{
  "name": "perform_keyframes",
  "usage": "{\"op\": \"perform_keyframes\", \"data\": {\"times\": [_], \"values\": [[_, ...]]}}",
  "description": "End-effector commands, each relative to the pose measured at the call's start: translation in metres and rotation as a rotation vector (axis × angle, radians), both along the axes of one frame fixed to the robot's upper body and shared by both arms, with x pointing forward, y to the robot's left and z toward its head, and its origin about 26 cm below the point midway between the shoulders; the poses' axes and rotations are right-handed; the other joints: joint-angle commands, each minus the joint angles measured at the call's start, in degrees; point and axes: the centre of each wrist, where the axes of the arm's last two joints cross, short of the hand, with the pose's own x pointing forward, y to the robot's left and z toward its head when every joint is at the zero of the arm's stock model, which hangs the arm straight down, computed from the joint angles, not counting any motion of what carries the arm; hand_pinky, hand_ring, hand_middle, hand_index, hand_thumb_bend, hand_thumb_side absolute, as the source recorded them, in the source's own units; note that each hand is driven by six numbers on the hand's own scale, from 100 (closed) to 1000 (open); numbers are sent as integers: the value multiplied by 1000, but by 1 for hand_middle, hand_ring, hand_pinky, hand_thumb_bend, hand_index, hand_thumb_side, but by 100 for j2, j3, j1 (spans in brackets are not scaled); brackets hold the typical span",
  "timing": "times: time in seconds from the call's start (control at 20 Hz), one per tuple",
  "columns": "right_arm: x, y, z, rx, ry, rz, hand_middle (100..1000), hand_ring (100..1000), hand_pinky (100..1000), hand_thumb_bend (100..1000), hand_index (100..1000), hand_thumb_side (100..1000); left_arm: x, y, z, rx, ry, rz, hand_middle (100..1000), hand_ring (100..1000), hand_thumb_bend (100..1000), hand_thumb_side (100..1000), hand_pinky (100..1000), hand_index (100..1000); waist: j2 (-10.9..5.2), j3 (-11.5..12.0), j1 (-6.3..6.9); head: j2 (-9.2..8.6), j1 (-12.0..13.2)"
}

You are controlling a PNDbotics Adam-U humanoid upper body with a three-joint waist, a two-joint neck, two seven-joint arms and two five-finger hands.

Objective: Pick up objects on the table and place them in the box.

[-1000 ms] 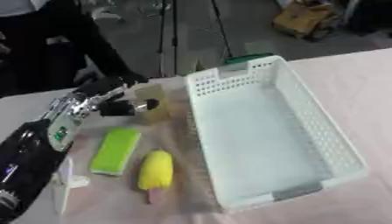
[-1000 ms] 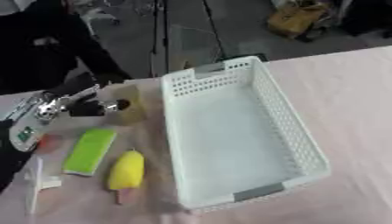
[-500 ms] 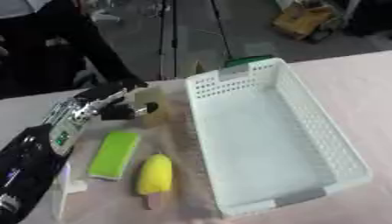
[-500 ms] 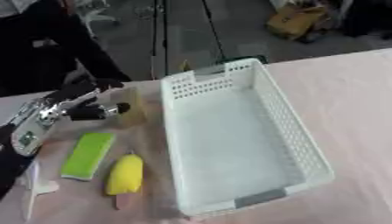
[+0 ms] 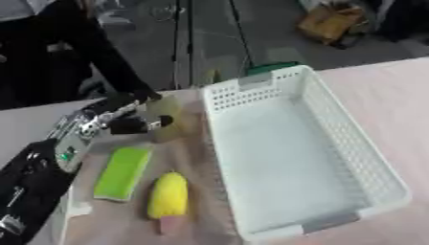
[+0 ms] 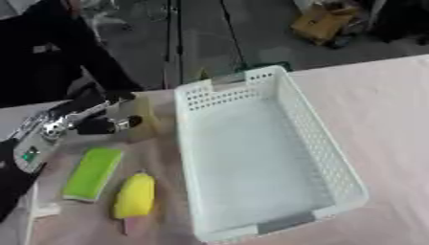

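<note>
1. Now the left hand [image 5: 117, 119] reaches in from the lower left, its fingers and thumb open at a pale, yellowish, upright block [image 5: 165, 119] just left of the box's far corner.
2. That block is blurred; I cannot tell whether it stands on the table [image 5: 394, 100] or is lifted off it.
3. A white box [image 5: 301, 158] with perforated walls lies across the middle of the table, long side running away from the robot and askew; nothing shows inside it.
4. Near the box's left wall, closer to the robot than the hand, lies a green bar [image 5: 122, 172], flat on the table.
5. Just right of the green bar lies a yellow ice-lolly shape [image 5: 168, 195] with a pinkish stick end [image 5: 171, 224] pointing toward the robot; it is close to the box wall but apart from it.
6. A white item [image 6: 42, 209] shows at the lower left by the arm; too little of it is visible to name.
7. The right hand shows in neither view.
8. Beyond the table's far edge there is dark floor and a brown carton [image 5: 331, 24].
</note>
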Motion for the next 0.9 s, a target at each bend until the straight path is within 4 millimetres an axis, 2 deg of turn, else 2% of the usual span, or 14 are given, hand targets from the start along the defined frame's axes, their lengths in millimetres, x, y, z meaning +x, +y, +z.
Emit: {"op": "perform_keyframes", "data": {"times": [0.05, 0.9], "values": [[-2, 1, 8, -25, -34, 6, 713, 841, 840, 100, 659, 1000, -2, 9, 12, 32, -9, 20, 1000, 1000, 634, 1000, 1000, 1000, -78, -12, -24, -51, 27], [-2, 1, 7, -11, -35, 5, 705, 839, 838, 100, 646, 1000, 1, 4, 8, 109, 53, 6, 1000, 1000, 666, 1000, 1000, 1000, -42, -25, -23, -4, 93]]}}
